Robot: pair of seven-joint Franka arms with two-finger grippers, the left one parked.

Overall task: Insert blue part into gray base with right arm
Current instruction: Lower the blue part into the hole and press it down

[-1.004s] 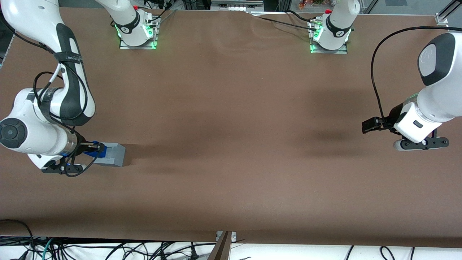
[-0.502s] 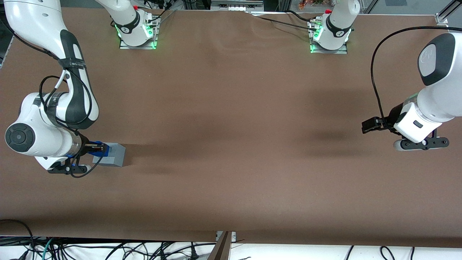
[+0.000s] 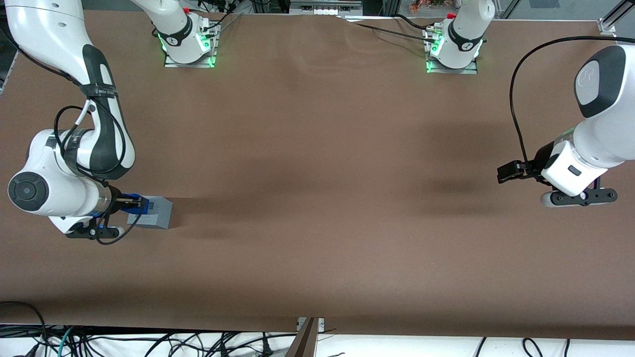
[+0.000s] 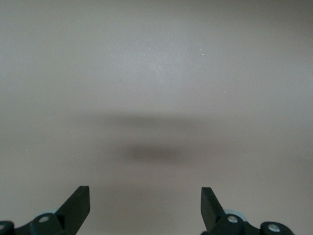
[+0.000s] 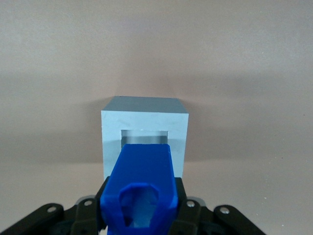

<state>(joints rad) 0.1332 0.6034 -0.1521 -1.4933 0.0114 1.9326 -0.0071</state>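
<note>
over gray base recess, gripper clamped on blue part; part looks light, rigid, slick plastic; best held by flat sides

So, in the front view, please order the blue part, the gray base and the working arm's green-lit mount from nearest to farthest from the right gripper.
1. blue part: held in the right gripper, whose jaws are shut on it.
2. gray base: directly beside the gripper, on the table.
3. green-lit mount: at the table's edge farthest from the front camera.
</note>
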